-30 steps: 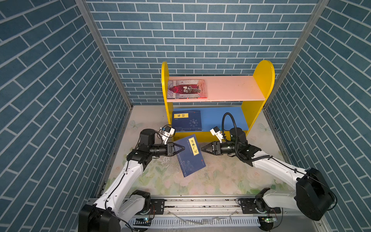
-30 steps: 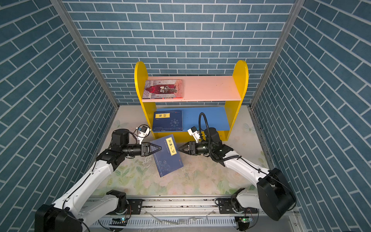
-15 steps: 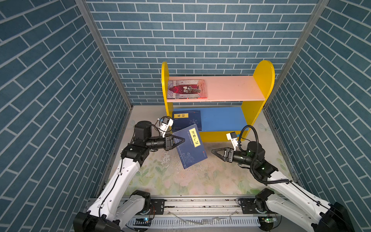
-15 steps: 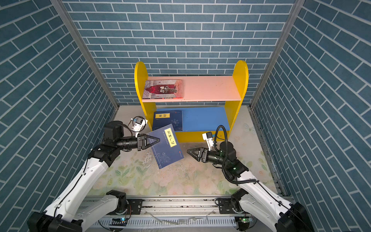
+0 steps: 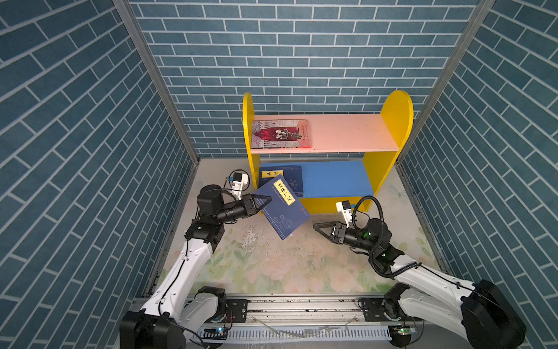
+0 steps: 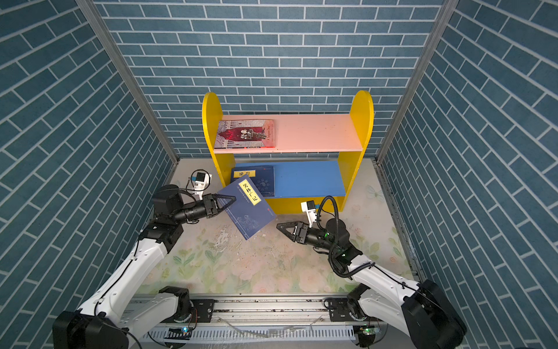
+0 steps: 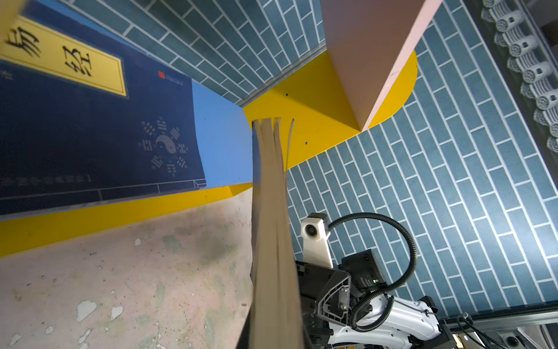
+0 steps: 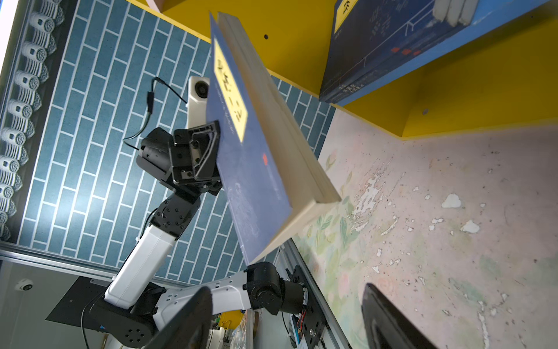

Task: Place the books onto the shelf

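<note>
Both top views show my left pincer (image 5: 267, 200) clamped on a navy, yellow-labelled paperback (image 5: 283, 217), my right pincer (image 5: 316, 226) spread empty near the yellow-sided wooden shelf (image 5: 396, 114).

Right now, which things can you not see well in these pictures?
- Both top views: the held book covers a corner of the book on the blue board; whether more lie under it does not show there.
- Left wrist view: the held book's page edge is blurred.
- Right wrist view: the fingers of the right gripper are cut off by the frame edge.
</note>
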Motion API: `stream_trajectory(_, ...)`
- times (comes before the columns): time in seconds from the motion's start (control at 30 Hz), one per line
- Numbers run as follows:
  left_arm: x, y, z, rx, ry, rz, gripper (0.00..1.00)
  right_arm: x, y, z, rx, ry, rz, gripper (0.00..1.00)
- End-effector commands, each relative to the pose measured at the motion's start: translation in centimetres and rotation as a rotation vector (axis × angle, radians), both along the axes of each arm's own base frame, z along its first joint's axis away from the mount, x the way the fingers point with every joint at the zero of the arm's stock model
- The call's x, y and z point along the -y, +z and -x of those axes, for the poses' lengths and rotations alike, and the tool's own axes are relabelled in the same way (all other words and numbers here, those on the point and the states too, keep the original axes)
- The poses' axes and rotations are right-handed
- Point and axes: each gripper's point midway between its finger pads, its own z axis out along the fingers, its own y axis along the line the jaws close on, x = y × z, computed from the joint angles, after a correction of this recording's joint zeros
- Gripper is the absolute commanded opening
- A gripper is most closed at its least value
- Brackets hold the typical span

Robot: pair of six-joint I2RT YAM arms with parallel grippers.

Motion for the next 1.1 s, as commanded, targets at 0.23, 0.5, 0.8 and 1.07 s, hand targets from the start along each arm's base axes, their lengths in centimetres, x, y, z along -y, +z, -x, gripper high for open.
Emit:
stream_trajectory(0.23,-0.1,2.3,-0.1,0.089,0.0,0.069,0.0,-2.5,5.1,-0.6,0.097,0.027,-0.187,0.78)
stream_trajectory(0.5,0.0,3.4,0.0,0.122,-0.01,0.106,0.0,-3.8,5.7,-1.1,0.11,0.035,-0.236,0.77)
stream_trajectory(0.8,-0.1,2.5,0.1,0.095,0.001,0.107,0.0,-5.1,6.7,-2.1,0.122,0.033,-0.301,0.73)
stream_trajectory(1.07,-0.1,1.8,-0.1,0.066,0.008,0.11,0.0,-6.7,6.7,-2.5,0.13,0.043,-0.301,0.69)
